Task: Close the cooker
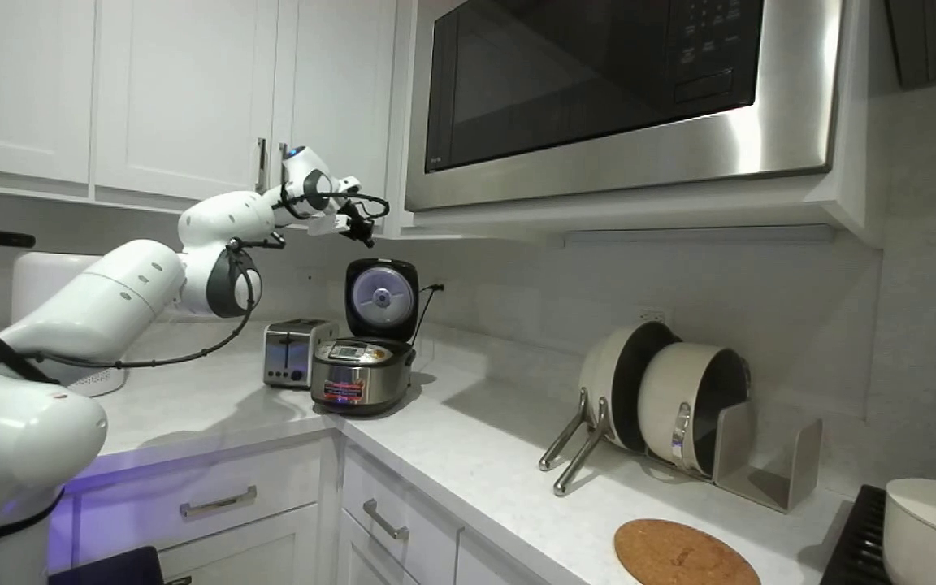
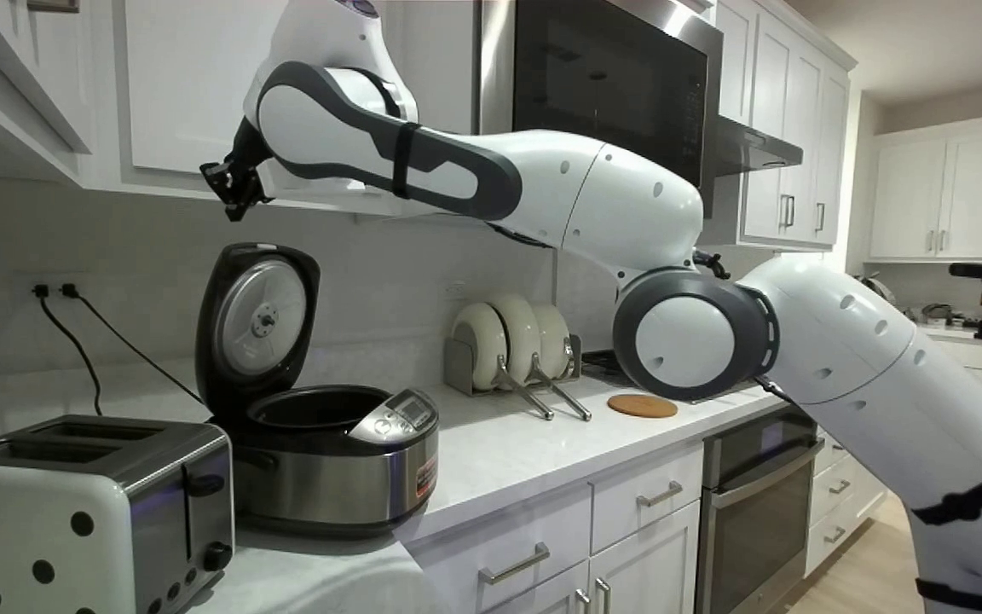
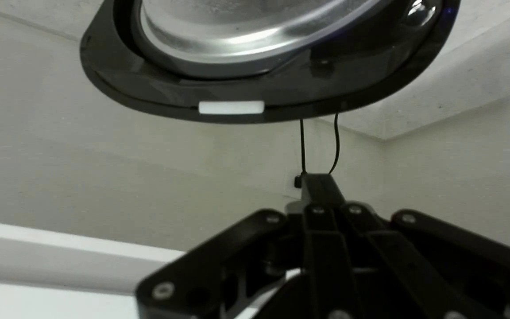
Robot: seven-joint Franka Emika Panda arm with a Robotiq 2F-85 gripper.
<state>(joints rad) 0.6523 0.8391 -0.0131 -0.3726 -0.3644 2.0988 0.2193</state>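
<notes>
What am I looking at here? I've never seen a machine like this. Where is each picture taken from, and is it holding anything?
The big white jointed thing is a robot arm, and the black part at its end is its gripper, which grasps things. Right now it is shut and empty.

Two of the pictures look at the kitchen from different places outside the robot. The third is taken from the arm's own wrist, so the gripper looks huge.

On the white counter stand a rice cooker with its lid raised, a toaster beside it, cream pans propped in a rack, and a round brown mat. The job is to close the rice cooker; the gripper hangs above the lid, not touching it.
</notes>
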